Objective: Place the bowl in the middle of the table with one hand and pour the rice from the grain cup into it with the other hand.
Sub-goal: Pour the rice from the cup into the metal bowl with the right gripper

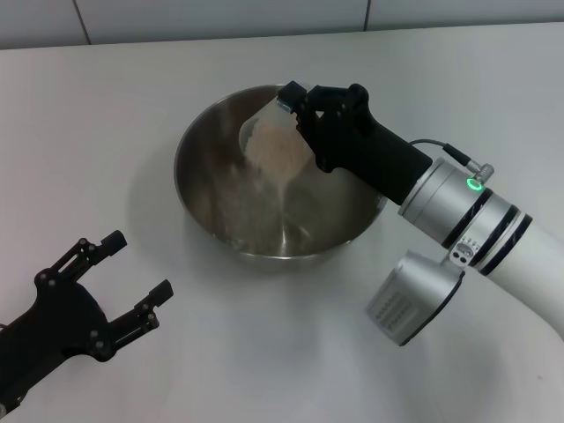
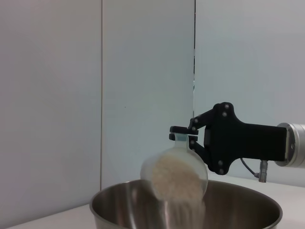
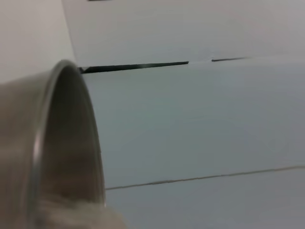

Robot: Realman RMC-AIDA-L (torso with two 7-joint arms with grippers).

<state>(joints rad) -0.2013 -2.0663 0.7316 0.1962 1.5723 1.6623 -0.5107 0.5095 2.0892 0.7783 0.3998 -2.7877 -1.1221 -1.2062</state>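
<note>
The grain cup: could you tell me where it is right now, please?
In the head view the grain cup is held tilted by the right gripper above the far side of the bowl, near the table's middle, with rice spilling down into the bowl.

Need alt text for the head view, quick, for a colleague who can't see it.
The right pincer tips the grain cup, rice streaming into the bowl mid-table. The left pincer sits open near the bowl.

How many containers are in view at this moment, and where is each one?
2. The bowl sits mid-table. The grain cup is tipped over it in the right gripper, with rice spilling out. The left gripper is open nearby. None looks hidden.
</note>
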